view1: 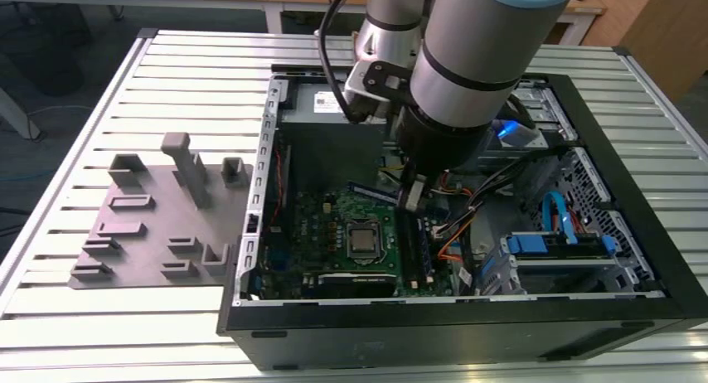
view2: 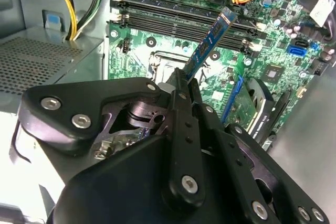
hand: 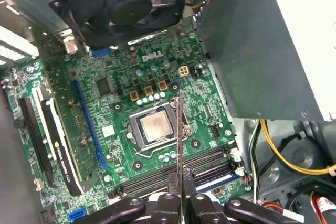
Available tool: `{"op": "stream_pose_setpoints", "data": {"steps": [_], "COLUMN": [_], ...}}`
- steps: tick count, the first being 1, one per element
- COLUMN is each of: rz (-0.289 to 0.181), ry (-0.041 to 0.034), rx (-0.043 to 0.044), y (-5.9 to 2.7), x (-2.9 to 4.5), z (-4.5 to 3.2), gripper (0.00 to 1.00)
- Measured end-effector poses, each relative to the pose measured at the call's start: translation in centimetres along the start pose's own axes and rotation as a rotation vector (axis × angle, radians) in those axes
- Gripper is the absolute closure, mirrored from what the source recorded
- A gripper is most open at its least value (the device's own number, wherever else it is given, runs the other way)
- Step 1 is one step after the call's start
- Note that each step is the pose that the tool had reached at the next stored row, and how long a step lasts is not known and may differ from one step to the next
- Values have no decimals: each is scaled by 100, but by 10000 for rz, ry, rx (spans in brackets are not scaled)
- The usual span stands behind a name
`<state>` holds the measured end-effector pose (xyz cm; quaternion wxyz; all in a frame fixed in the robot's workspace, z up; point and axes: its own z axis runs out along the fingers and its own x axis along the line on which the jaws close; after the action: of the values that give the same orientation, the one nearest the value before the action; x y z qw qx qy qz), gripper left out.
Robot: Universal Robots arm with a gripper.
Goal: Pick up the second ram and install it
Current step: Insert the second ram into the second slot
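Pale slatted desk [view1: 199, 68] carries the case and the fixture you see in the exterior view. At the exterior view's left sits a grey moulded fixture [view1: 155, 225] with upright posts. Just beside it, from the middle of the frame to the right, the open computer case [view1: 443, 325] lies on its side. The green motherboard [view1: 321, 217] is on the case floor, with the processor [view1: 363, 238] bare in its socket.

From the upper middle the arm [view1: 476, 60] reaches into the case. Your end effector [view1: 412, 196] hangs over the motherboard, clamped on the second ram [view1: 373, 192].

In the second wrist view the fingers [view2: 178, 103] pinch the second ram [view2: 210, 43] near its middle. The strip is tilted, one end over the black memory slots [view2: 178, 17]; you cannot tell whether it touches them. In the first wrist view the strip [hand: 179, 129] shows edge-on, crossing the processor [hand: 155, 127].

Toward the exterior view's right stands a blue drive carrier [view1: 553, 244].
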<state>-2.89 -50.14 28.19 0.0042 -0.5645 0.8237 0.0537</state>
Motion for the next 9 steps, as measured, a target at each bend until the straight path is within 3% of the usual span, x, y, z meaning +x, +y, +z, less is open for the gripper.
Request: {"op": "stream_pose_setpoints", "data": {"steps": [9], "rz": [1135], "ry": [-96], "rx": [77], "y": [0], "x": [0], "z": [4], "gripper": [89]}}
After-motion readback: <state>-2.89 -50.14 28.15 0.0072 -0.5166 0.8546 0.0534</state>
